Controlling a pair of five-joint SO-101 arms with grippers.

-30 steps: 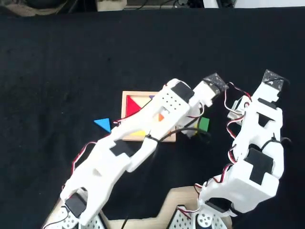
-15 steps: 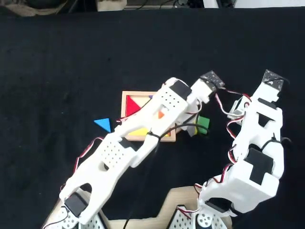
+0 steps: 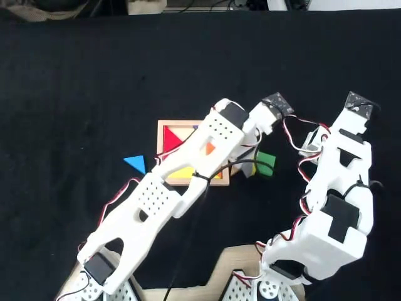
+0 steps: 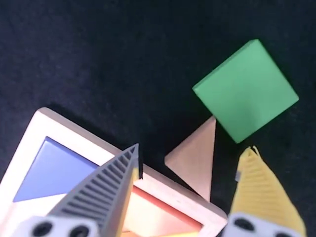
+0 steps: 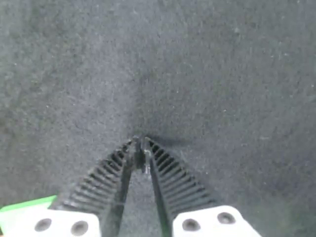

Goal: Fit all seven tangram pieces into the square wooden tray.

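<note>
The square wooden tray holds a red triangle, an orange piece and a yellow piece. Its corner and a blue piece inside it appear in the left wrist view. A tan triangle lies on the cloth just outside the tray's wall, beside the green square. My left gripper is open, one finger over the tray's rim and the other beyond the tan triangle. A blue triangle lies left of the tray. My right gripper is shut and empty over bare cloth.
The table is covered by a black cloth. The right arm stands folded right of the green square. The left arm crosses over the tray's near side. A pale board lies at the front edge between the arm bases.
The left arm has shifted a little to the left and farther out, and the tray has slid slightly left with it. The right arm has not moved.
</note>
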